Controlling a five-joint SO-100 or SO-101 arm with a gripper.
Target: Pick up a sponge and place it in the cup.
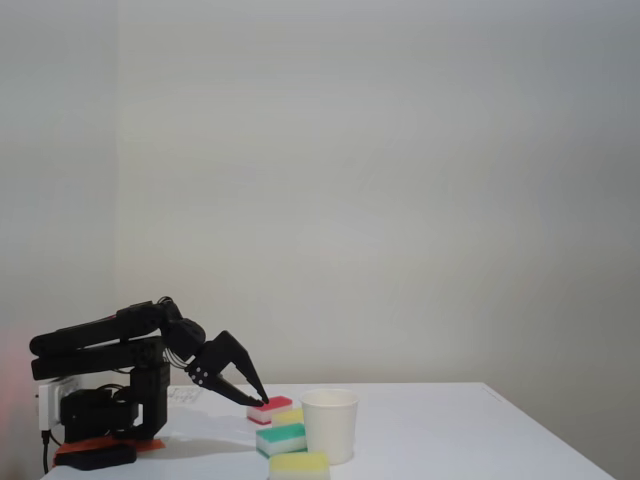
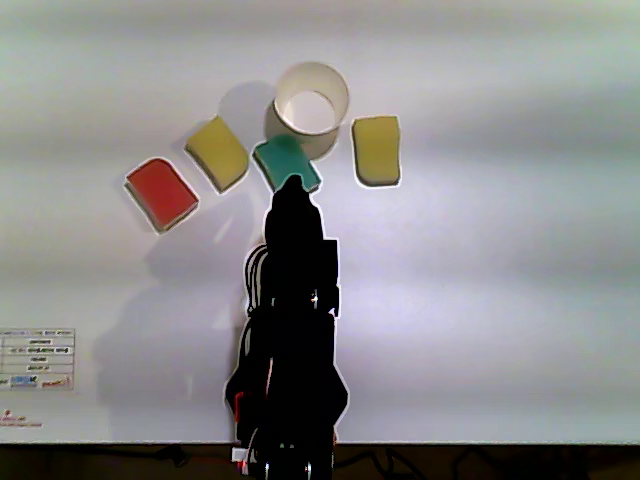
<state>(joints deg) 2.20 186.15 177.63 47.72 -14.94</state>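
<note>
While the black arm (image 2: pixel 292 330) covers much of the middle of the other view, its hand (image 2: pixel 291 185) shows there just as a dark tip over the near edge of the teal-topped sponge (image 2: pixel 287 163), so whether the fingers are parted or closed cannot be told from above. Seen from the side in the fixed view, the hand (image 1: pixel 258 398) points down toward the red-topped sponge (image 1: pixel 270 409) with its two fingers meeting at the tips and nothing between them.

On the white table (image 2: pixel 480 300), four sponges lie in an arc on the near side of the cup (image 2: pixel 311 97). From left to right in the other view they are the red-topped sponge (image 2: pixel 161 192), a yellow sponge (image 2: pixel 218 152), the teal-topped one, and a second yellow sponge (image 2: pixel 376 150) to the right of the cup. The cup stands upright, and its inside looks empty from above.

A small printed label (image 2: pixel 37 363) sits at the table's near left edge; its writing is too small to read. The arm's base is cut off at the bottom edge of that view.
</note>
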